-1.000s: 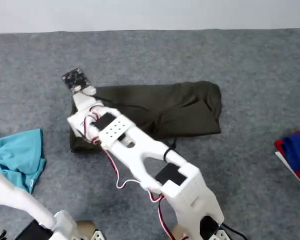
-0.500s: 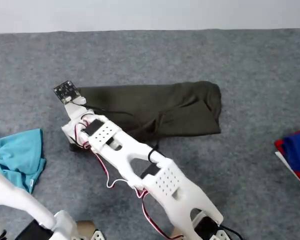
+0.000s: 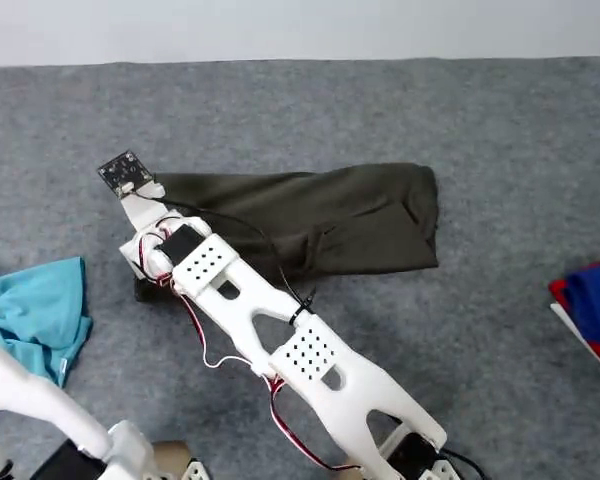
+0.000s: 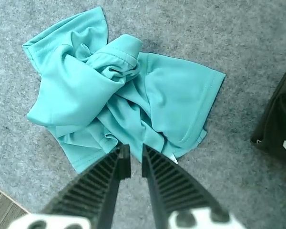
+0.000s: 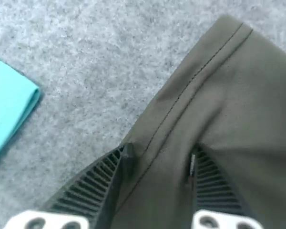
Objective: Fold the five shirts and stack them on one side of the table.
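Observation:
A dark olive shirt point(image 3: 350, 220) lies folded lengthwise across the middle of the grey table. My right gripper point(image 5: 160, 160) is down at its left end. Its fingers are open and straddle the stitched hem point(image 5: 190, 81), one fingertip point(image 5: 127, 155) at the cloth's edge and the other on the fabric. In the high view the right arm point(image 3: 195, 265) covers that end of the shirt. A crumpled teal shirt point(image 4: 100, 90) lies at the left point(image 3: 35, 310). My left gripper point(image 4: 132, 160) hovers shut and empty high above its near edge.
A blue and red pile of cloth point(image 3: 592, 305) sits at the table's right edge. The left arm's white link point(image 3: 30, 400) crosses the near left corner. Bare grey felt point(image 3: 310, 110) stretches behind the olive shirt, up to the white wall.
The right arm has stretched further left and lowered over the olive shirt's left end. The shirt has shifted slightly left. The left arm has not moved.

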You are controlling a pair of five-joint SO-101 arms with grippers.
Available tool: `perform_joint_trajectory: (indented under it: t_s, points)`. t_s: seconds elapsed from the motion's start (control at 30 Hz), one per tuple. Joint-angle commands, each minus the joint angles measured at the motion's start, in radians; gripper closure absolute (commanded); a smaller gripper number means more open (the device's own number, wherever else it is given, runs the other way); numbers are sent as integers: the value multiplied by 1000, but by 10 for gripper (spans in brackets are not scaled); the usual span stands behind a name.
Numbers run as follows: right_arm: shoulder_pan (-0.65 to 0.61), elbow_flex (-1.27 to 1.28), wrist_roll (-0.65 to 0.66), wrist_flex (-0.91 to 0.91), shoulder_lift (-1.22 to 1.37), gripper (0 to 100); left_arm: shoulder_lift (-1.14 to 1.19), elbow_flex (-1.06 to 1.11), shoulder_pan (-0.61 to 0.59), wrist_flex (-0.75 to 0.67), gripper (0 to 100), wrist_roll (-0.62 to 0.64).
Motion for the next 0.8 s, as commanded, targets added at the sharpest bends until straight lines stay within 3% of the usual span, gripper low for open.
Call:
perform_joint_trajectory:
  t_s: [0.0,0.17,0.37,0.77]
  points:
    - [-12,-95,18,53,1,823,-32,-4,-2,-17,949,-12]
    - [-12,-106,20,104,1,841,-32,-4,-2,-17,949,-12]
    - [-12,-106,114,122,-1,992,-32,-4,-3,-17,949,-12]
    - [68,-140,115,125,-18,989,-34,-5,-6,-14,949,-14]
